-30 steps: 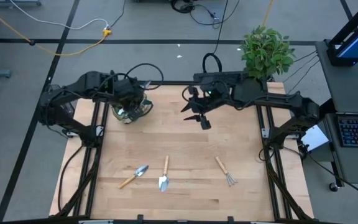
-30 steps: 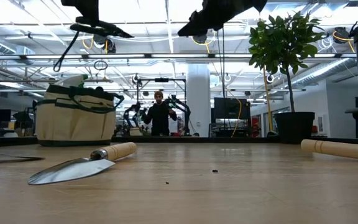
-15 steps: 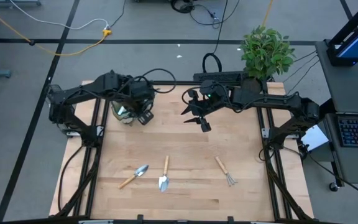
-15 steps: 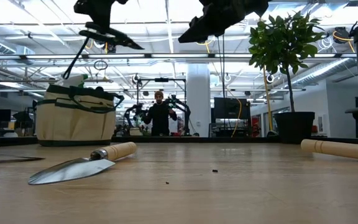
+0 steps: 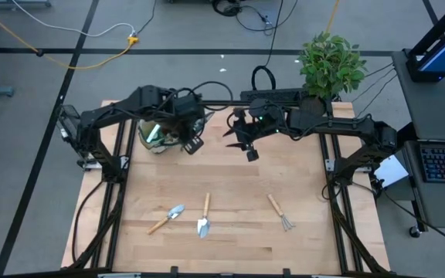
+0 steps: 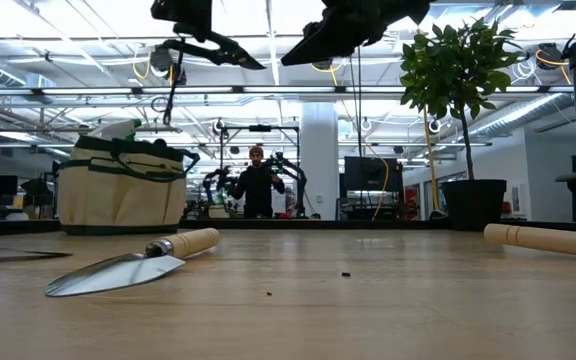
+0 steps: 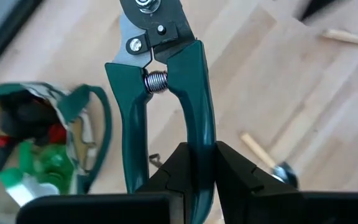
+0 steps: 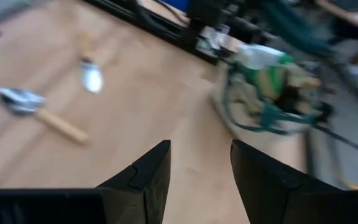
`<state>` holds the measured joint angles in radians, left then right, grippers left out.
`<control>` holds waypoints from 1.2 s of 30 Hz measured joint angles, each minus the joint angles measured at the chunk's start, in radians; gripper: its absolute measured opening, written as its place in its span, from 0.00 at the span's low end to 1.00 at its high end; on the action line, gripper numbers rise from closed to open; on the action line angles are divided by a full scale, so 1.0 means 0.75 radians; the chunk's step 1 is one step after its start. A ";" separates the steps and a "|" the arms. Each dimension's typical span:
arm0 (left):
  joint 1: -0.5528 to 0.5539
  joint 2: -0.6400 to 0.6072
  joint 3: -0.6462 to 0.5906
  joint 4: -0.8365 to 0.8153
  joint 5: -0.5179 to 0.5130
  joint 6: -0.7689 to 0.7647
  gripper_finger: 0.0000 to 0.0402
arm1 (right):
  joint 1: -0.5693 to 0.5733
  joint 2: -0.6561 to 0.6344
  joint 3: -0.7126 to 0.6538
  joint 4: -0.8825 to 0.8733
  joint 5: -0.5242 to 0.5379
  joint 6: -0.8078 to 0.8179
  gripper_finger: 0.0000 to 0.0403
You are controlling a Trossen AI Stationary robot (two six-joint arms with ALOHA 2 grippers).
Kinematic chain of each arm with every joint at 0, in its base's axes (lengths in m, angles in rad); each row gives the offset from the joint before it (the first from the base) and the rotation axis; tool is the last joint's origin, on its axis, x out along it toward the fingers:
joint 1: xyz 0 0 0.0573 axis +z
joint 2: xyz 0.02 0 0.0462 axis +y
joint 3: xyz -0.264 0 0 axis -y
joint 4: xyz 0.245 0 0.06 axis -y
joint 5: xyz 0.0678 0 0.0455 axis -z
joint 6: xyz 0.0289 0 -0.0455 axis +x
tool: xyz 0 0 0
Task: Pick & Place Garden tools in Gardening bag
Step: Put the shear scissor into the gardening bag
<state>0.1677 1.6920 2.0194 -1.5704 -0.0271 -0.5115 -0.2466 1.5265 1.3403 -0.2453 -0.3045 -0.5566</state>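
My left gripper (image 5: 191, 142) is high above the table, just right of the gardening bag (image 5: 159, 136), and is shut on dark green-handled pruning shears (image 7: 160, 93). The shears also show in the low view (image 6: 216, 46). The tan bag with green trim stands at the table's far left (image 6: 123, 190) and holds a green spray bottle and a red-and-black item (image 7: 33, 143). My right gripper (image 5: 243, 144) hangs open and empty (image 8: 199, 167) over the far middle of the table. Two trowels (image 5: 168, 217) (image 5: 205, 217) and a fork rake (image 5: 280, 211) lie flat on the near part of the table. My left gripper pinches one handle of the shears (image 7: 199, 134) between its two fingers, on the half toward the handle's free end. The fingers lie along the handle; the other handle (image 7: 129, 124) is free. The shears stick out ahead of the fingers, lifted clear, blades pointing away from the gripper.
A leafy potted plant (image 5: 331, 62) stands at the table's far right corner. A person (image 6: 256, 182) stands in the room beyond the table. Bare wood (image 5: 230, 177) lies between the grippers and the tools at the near side.
My left gripper has moved from above the bag toward the table's right, carrying the shears, which stay lifted clear and high. It now stands beside the bag, closer to my right gripper. Its hold has stayed shut.
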 joint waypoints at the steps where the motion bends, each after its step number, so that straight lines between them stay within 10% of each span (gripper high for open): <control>1: 0.000 -0.001 0.000 -0.002 0.016 -0.015 0.12 | 0.000 0.000 0.000 0.011 0.044 -0.022 0.40; 23: 0.112 0.025 0.000 0.063 0.351 -0.134 0.12 | 0.262 0.052 0.000 0.416 0.710 -0.673 0.40; 36: 0.105 0.057 0.000 0.194 0.454 -0.140 0.12 | 0.266 0.077 0.001 0.455 0.722 -0.671 0.40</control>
<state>0.2464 1.7344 2.0193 -1.4252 0.3134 -0.6167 -0.0475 1.5839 1.3407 0.0958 0.2369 -1.0599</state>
